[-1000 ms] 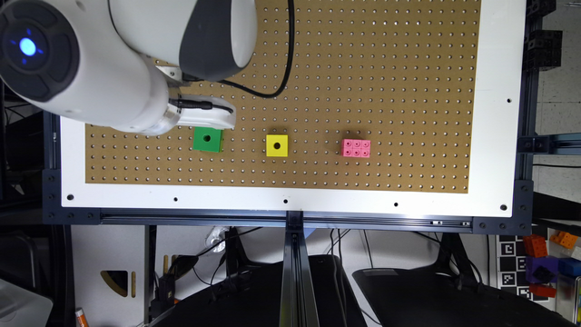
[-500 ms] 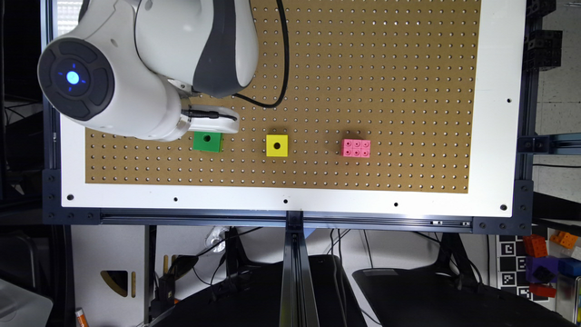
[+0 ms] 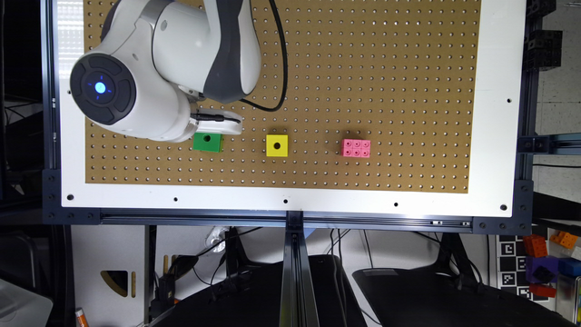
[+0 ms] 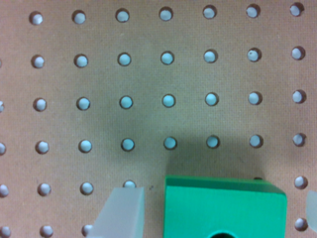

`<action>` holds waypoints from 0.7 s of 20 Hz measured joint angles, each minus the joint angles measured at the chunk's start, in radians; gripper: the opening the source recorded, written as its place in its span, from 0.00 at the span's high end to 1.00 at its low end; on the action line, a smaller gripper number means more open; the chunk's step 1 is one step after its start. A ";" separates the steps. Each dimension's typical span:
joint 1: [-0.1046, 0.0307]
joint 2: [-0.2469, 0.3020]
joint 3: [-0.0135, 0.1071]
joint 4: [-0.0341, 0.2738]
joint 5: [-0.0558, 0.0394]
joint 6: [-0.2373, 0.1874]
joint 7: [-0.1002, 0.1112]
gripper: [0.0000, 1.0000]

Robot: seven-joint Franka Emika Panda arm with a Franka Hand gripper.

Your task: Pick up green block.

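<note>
- The green block (image 3: 207,142), a glossy plastic cube with a round dark hole on top, sits on the brown perforated pegboard (image 3: 363,68), at nine o'clock from the yellow cube (image 3: 277,145)
- The gripper (image 4: 213,210) hangs right over it, translucent fingers (image 4: 124,210) spread wide on either side of the cube, not touching
- A pink studded brick (image 3: 356,148) lies at three o'clock from the yellow cube, well apart

No readable text, label, brand or number anywhere. Only sign: black-and-white square marker (image 3: 509,261), fiducial type, on white panel at exterior view's lower right, beside coloured blocks; pattern carries no letters or digits.
</note>
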 joint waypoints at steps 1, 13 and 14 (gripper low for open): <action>0.000 0.001 0.002 0.006 0.0000 0.000 0.000 0.00; 0.001 0.071 0.012 0.105 0.0000 -0.005 0.000 0.00; 0.001 0.071 0.012 0.106 0.0000 -0.005 0.000 0.00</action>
